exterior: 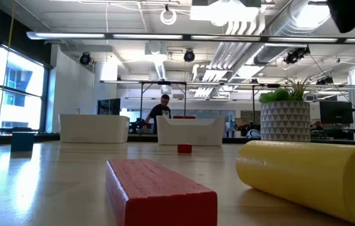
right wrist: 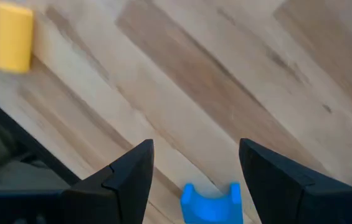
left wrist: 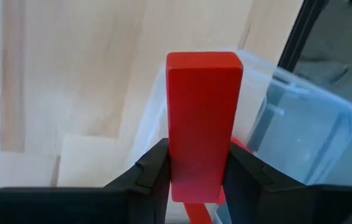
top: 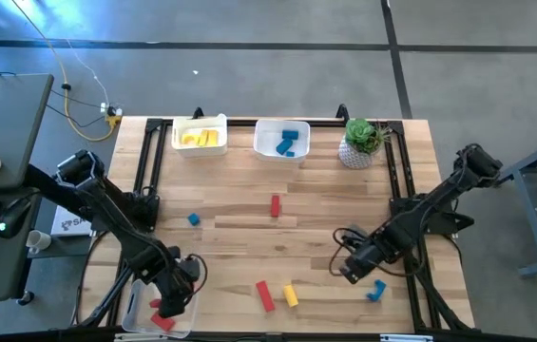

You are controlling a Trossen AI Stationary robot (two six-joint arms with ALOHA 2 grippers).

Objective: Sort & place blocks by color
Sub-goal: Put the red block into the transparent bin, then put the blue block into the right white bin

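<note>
Left gripper (left wrist: 197,177): seen at the lower left of the high view, over a clear bin (top: 135,306) at the table's near edge; fingers are closed against a red bar.
Red bar, held (left wrist: 202,118): clamped upright between the left fingers in the left wrist view, its upper end standing clear above them; the clear bin's wall is seen just behind it.
Red pieces in bin (top: 162,321): shown inside the clear bin, below the left gripper in the high view.
Right gripper (right wrist: 195,171): placed at the lower right of the high view; fingers are spread wide with nothing between them.
Blue curved block (right wrist: 211,202): seen on the wood between the right fingers in the right wrist view, at the bottom centre of that frame; not touched by either finger.
Yellow cylinder (top: 290,295): lying at lower centre of the high view, just beside a red bar on the table (top: 264,295); both are well apart from either gripper.
Small red block (top: 275,205): lying at the centre of the table.
Small blue cube (top: 193,219): lying left of centre.
White bin, left (top: 199,138): at the far edge, yellow pieces held inside.
White bin, middle (top: 281,140): at the far edge, blue pieces held inside.
Potted plant (top: 361,142): standing at the upper right of the table.
</note>
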